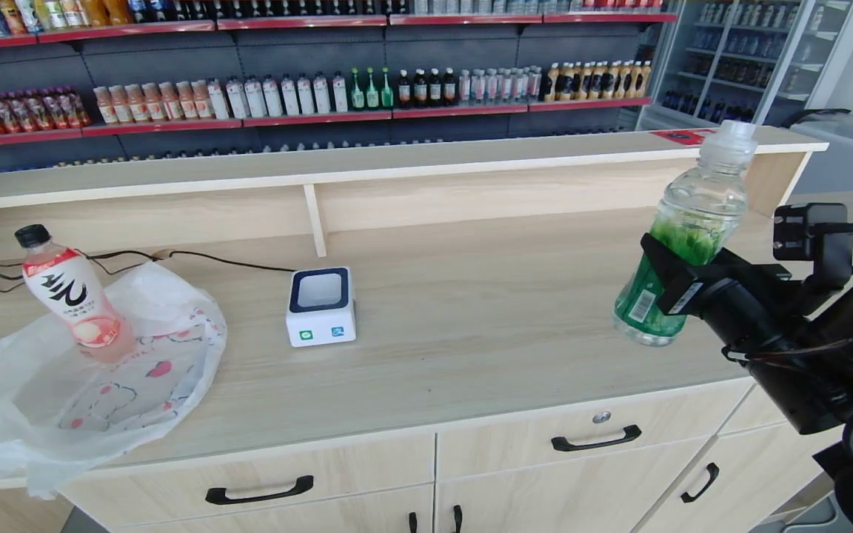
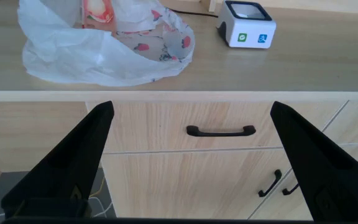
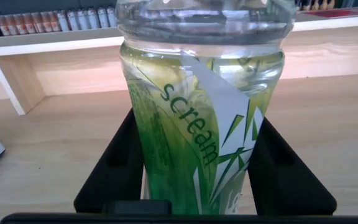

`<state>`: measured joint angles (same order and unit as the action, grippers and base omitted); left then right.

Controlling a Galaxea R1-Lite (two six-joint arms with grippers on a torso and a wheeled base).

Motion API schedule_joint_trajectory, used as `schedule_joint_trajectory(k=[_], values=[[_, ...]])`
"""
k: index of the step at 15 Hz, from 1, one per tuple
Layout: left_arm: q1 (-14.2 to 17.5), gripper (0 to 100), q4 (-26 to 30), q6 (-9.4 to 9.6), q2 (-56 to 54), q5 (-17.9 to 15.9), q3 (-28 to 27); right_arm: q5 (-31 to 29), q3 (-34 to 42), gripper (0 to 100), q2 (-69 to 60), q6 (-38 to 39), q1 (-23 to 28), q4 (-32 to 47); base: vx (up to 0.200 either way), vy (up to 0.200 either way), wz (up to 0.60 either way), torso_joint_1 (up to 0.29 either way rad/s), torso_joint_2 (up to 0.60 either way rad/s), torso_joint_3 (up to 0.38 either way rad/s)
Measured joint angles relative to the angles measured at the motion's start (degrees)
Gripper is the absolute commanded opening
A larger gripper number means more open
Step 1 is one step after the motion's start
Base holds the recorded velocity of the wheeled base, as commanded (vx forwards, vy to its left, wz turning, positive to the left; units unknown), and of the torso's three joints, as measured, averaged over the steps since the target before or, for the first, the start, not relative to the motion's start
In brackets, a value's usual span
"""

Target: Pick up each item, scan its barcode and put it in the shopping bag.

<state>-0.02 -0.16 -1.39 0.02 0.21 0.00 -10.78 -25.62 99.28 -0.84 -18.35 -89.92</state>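
My right gripper (image 1: 665, 275) is shut on a clear bottle with a green label (image 1: 682, 240), held tilted above the counter's right side, its barcode facing the front. The same green bottle (image 3: 197, 118) sits between the gripper's black fingers (image 3: 114, 165). A white scanner box (image 1: 320, 306) with a dark window stands mid-counter. A pink-labelled bottle with a black cap (image 1: 75, 296) stands inside the translucent shopping bag (image 1: 93, 377) at the left. My left gripper (image 2: 188, 165) hangs open below the counter edge, in front of the drawers; bag (image 2: 98, 53) and scanner (image 2: 246, 25) lie beyond it.
A black cable (image 1: 212, 259) runs along the counter behind the bag to the scanner. A raised wooden ledge (image 1: 397, 166) backs the counter. Drawers with black handles (image 1: 595, 443) sit below. Shelves of bottles (image 1: 367, 89) fill the background.
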Motion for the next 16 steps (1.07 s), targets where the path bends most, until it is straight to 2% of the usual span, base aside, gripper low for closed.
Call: schedule_joint_trajectory(k=[16], values=[[0.02, 100, -0.09, -0.24, 0.00, 0.01, 0.00, -0.06, 0.96, 0, -2.82, -0.02, 0.10, -0.02, 0.000, 0.200, 0.00, 0.002, 0.00, 0.001]])
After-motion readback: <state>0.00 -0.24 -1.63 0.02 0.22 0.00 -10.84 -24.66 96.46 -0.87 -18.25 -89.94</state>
